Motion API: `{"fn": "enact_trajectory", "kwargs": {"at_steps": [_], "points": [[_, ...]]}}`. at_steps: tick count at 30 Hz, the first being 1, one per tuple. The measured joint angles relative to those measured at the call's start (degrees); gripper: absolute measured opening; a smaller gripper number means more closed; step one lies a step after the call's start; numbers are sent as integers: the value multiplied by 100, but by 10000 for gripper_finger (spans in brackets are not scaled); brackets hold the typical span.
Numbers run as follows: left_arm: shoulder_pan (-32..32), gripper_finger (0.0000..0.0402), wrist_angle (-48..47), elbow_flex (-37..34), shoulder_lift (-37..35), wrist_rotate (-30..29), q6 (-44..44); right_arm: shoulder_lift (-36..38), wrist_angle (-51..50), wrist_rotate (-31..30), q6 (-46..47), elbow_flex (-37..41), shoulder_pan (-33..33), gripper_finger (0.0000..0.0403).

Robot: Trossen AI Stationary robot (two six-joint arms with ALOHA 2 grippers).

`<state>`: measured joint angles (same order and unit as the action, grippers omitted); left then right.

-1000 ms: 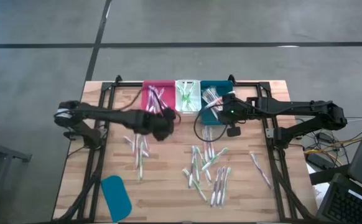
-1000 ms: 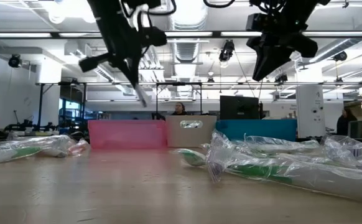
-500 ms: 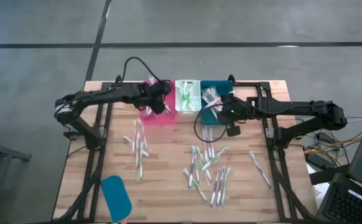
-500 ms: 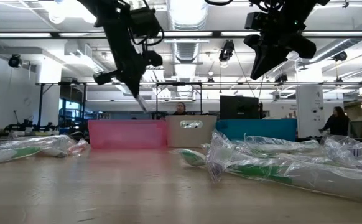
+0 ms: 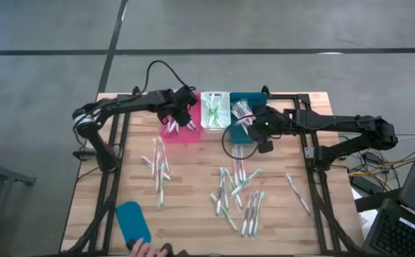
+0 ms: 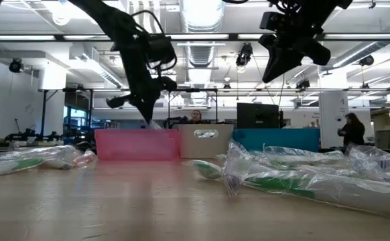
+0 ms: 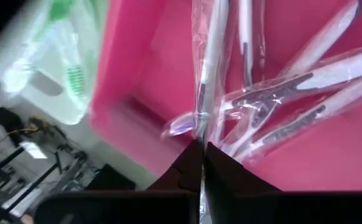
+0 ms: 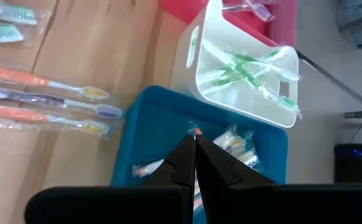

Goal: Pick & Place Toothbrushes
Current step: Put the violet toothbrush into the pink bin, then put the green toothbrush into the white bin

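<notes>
My left gripper (image 5: 180,118) hangs over the pink bin (image 5: 172,132), shut on a clear-wrapped toothbrush (image 7: 207,68) that points down into it. Several wrapped purple toothbrushes (image 7: 305,93) lie in that bin. My right gripper (image 5: 246,123) hovers shut above the teal bin (image 8: 145,127) with nothing between its fingers. Between the two stands the white bin (image 5: 214,111), holding green toothbrushes (image 8: 243,65). More toothbrushes (image 5: 237,191) lie loose on the wooden table. My left gripper pinches the wrapped toothbrush between its two fingertips (image 7: 190,158), at the near end of the handle (image 7: 199,134). The fingers slant downward from the table's left. The brush runs on past the fingertips, along them, into the pink bin; whether its far end rests on the others I cannot tell.
Loose toothbrushes lie in a left group (image 5: 157,171), a middle group and a single one at the right (image 5: 298,193). A flat teal lid (image 5: 132,221) sits at the near left, with a person's hand (image 5: 143,250) at the near edge beside it.
My left gripper has swung from above the table's middle-left toward the far edge and sunk a little, carrying the toothbrush, which now reaches down into the pink bin. The gripper has also rolled somewhat. My right gripper has stayed over the teal bin.
</notes>
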<state>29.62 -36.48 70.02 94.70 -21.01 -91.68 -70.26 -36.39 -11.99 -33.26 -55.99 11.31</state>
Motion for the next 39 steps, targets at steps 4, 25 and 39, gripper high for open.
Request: {"fn": "enact_trajectory", "kwargs": {"at_steps": [4, 25, 39], "points": [[49, 13, 11, 0, 169, 172, 37, 0, 82, 5, 5, 2, 101, 8], [-212, 127, -61, 2, -111, 779, 1814, 0, 46, 56, 528, 20, 159, 8], [-583, 114, -222, 8, -805, 1605, 8020, 0, -688, 151, 1187, 20, -887, 8]]}}
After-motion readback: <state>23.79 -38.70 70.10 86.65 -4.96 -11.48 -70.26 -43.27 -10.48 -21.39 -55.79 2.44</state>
